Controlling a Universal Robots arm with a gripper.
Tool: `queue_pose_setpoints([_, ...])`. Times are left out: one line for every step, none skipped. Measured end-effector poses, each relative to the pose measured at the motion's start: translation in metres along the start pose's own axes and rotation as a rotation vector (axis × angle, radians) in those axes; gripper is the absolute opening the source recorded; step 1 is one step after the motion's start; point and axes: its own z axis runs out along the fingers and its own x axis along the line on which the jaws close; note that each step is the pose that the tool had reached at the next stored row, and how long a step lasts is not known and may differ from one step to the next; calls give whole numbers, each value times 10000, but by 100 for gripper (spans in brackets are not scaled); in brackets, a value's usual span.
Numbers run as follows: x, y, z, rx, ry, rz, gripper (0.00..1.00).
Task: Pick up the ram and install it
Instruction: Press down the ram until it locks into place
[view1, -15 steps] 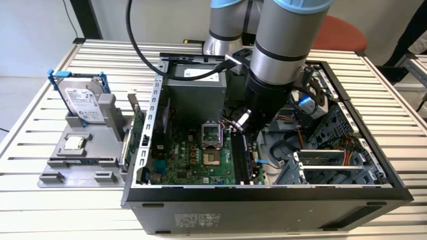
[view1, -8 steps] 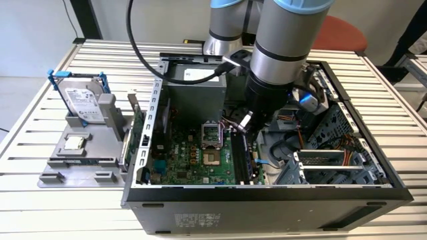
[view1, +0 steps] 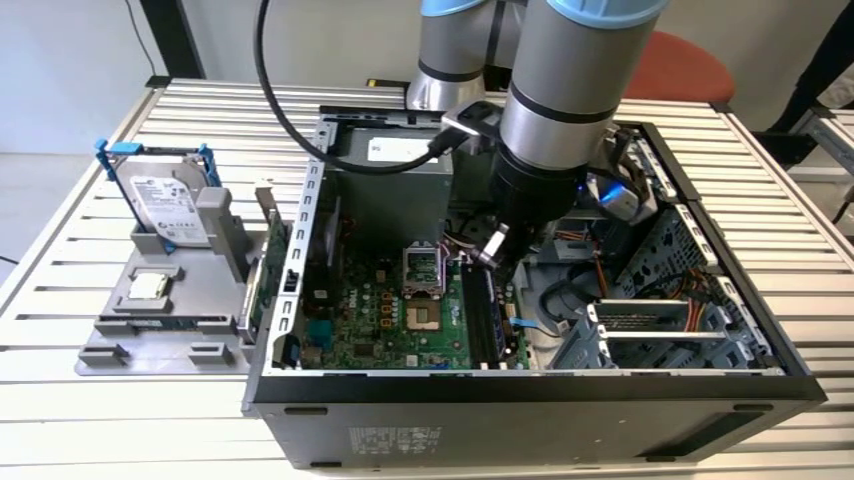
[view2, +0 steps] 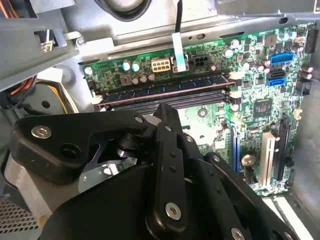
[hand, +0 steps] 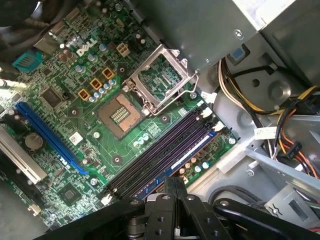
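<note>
The ram (view2: 165, 85) sits on edge in a slot on the green board (hand: 75, 100), a thin dark strip with blue-labelled chips, white clips at each end. My claw (view2: 167, 112) hangs just above the slots, black jointed fingers pressed together, pinching nothing. Risk, as I judge it: if the strip isn't fully down, one clip stays open, and pushing off-centre could tilt it. Beside it: a bare metal socket frame (hand: 162, 75), loose wires (hand: 280, 125).

- Computer case (view1: 534, 395): matt black metal outside, bare grey sheet metal inside.
- Motherboard (hand: 75, 110): glossy green board, lower left of the first wrist view.
- Gripper (view2: 167, 150): matt black plastic-looking links with shiny metal screws.
- Table (view1: 80, 400): pale ribbed metal slats.
</note>
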Motion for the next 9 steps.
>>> queue_pose_setpoints([0, 0, 0, -4, -1, -145, 0])
queue_pose_setpoints([1, 0, 0, -8, -1, -283, 0])
queue_pose_setpoints([0, 0, 0, -12, -3, -401, 0])
queue_pose_setpoints([-1, -1, 0, -13, -3, -470, 0])
queue_pose_setpoints([-2, -2, 0, -14, -3, -502, 0])
queue_pose_setpoints([-2, -2, 0, -15, -3, -532, 0])
queue_pose_setpoints([-2, -2, 0, -16, -4, -569, 0])
queue_pose_setpoints([-3, -4, 1, -16, -5, -605, 0])
queue_pose_setpoints([-6, -7, 1, -16, -5, -621, 0])
